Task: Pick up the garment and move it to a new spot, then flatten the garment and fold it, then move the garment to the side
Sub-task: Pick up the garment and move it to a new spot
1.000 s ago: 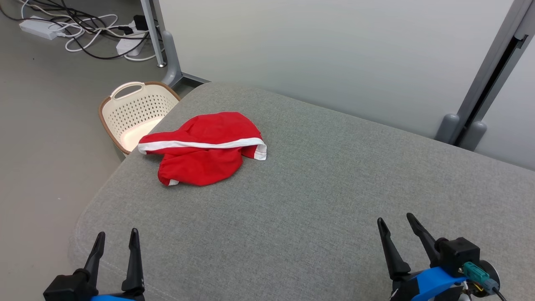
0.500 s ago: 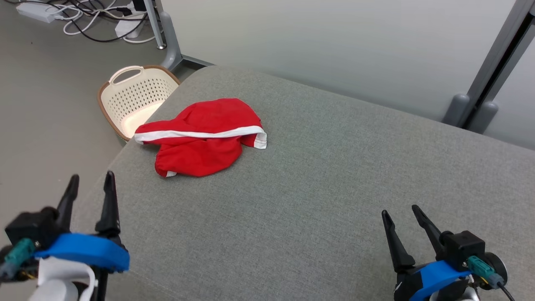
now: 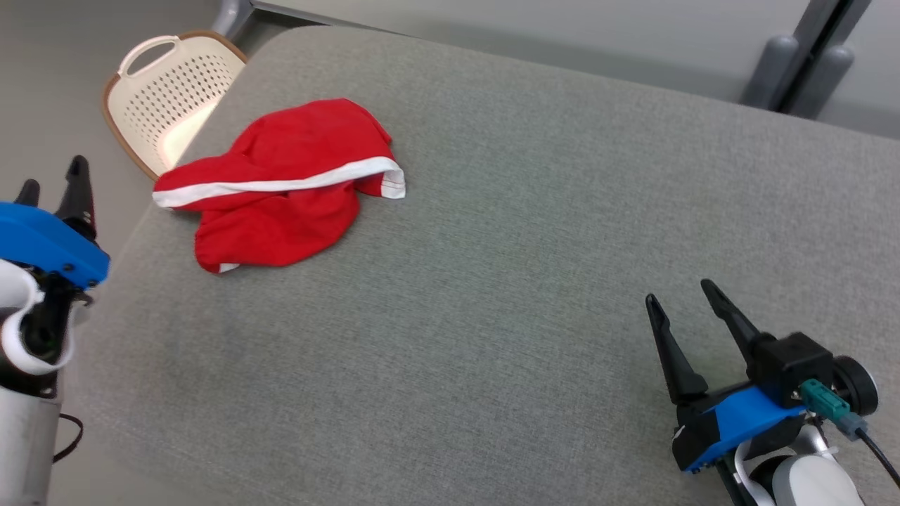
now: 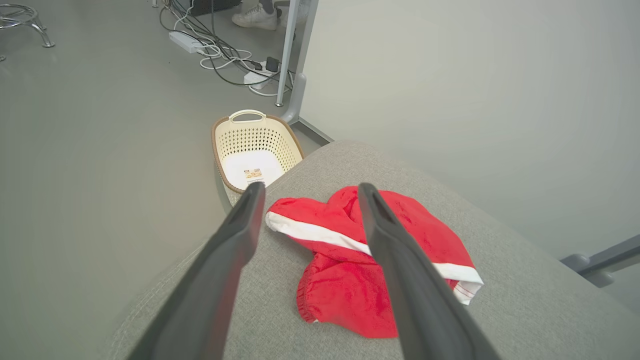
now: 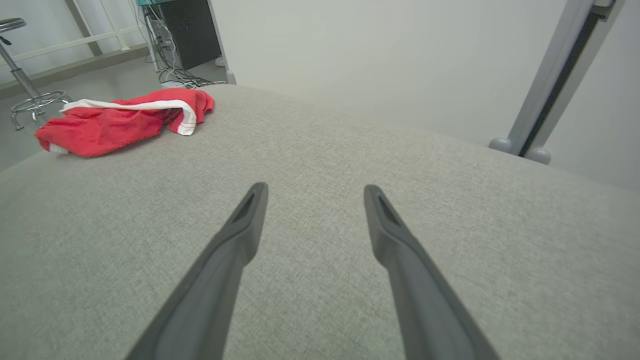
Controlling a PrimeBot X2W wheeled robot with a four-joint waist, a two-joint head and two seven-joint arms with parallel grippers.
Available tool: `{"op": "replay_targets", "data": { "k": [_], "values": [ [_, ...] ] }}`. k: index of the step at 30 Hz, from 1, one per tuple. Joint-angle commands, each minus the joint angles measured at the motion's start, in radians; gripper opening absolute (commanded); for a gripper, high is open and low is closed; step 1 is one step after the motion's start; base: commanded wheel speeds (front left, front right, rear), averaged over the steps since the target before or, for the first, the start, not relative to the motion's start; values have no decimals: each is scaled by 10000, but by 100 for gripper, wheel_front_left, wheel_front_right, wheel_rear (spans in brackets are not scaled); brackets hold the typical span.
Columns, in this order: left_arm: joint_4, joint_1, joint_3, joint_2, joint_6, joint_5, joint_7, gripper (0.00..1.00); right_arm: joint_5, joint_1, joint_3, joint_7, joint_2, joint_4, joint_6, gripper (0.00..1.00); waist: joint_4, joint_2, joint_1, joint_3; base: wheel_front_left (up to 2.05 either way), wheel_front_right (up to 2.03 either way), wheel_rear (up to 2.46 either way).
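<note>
A red garment (image 3: 274, 186) with a white band lies crumpled near the far left corner of the grey cushioned surface (image 3: 492, 281). It also lies ahead of the fingers in the left wrist view (image 4: 350, 260) and far off at the upper left in the right wrist view (image 5: 115, 122). My left gripper (image 3: 53, 179) hangs open at the left edge, short of the garment and apart from it. My right gripper (image 3: 682, 292) stands open over the near right of the surface, with nothing between its fingers.
A cream perforated basket (image 3: 158, 98) stands on the floor just past the surface's far left corner, also in the left wrist view (image 4: 255, 145). Cables and a power strip (image 4: 220, 50) lie on the floor behind it. A grey post (image 3: 801, 63) rises at the back right.
The head camera has tilted down and turned, shifting the whole picture. My left gripper has risen and moved forward along the left edge toward the garment. The right gripper dropped slightly.
</note>
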Motion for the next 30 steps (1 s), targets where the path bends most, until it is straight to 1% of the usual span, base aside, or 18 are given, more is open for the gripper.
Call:
{"op": "replay_targets", "data": {
  "k": [1,3,7,9,13,15,19,22,25,26,27,28,30],
  "values": [
    [244,-318,34,97,-19,-76,148,100,-33,-200,27,75,-129,-161,2,100,-585,0,-1,690,0,0,0],
    [676,-565,104,335,-76,-137,399,100,-51,-370,101,227,-208,-448,2,100,-865,0,-1,1129,0,0,0],
    [1398,-789,288,585,-287,-535,958,100,-88,-554,60,530,-438,-1016,2,100,-1331,0,-1,1889,0,0,0],
    [1695,-862,441,632,-316,-710,1002,100,-121,-631,42,610,-517,-1281,2,100,-1526,0,-1,2232,0,0,0],
    [2363,-805,740,558,-207,-1085,1073,100,-138,-710,31,763,-654,-1722,2,100,-1927,0,-1,2729,0,0,0],
    [2705,-691,809,501,-149,-1208,1209,100,-141,-753,5,805,-676,-1878,2,100,-2118,0,-1,2871,0,0,0],
    [3233,-630,764,413,-285,-1369,1370,100,-66,-755,-60,803,-622,-2047,2,100,-2390,0,-1,2989,0,0,0],
    [3773,-615,660,227,-146,-1439,1674,100,-29,-702,8,769,-592,-2011,2,100,-2541,0,-1,2925,0,0,0],
    [4271,-507,625,166,38,-1501,1988,100,53,-671,37,727,-538,-1920,2,100,-2679,0,-1,2747,0,0,0],
    [4403,-457,614,164,57,-1533,2070,58,78,-664,41,703,-516,-1887,2,100,-2712,0,-1,2673,0,0,0],
    [4492,-401,623,172,21,-1579,2145,22,104,-644,42,689,-502,-1850,2,100,-2736,0,-1,2588,0,0,0],
    [4556,-351,651,167,-79,-1637,2191,0,122,-626,32,656,-481,-1796,2,100,-2750,0,-1,2471,0,0,0],
    [4496,-325,710,314,-362,-1651,1999,0,168,-572,32,604,-416,-1701,2,100,-2759,0,-1,2227,0,0,0]
  ]
}}
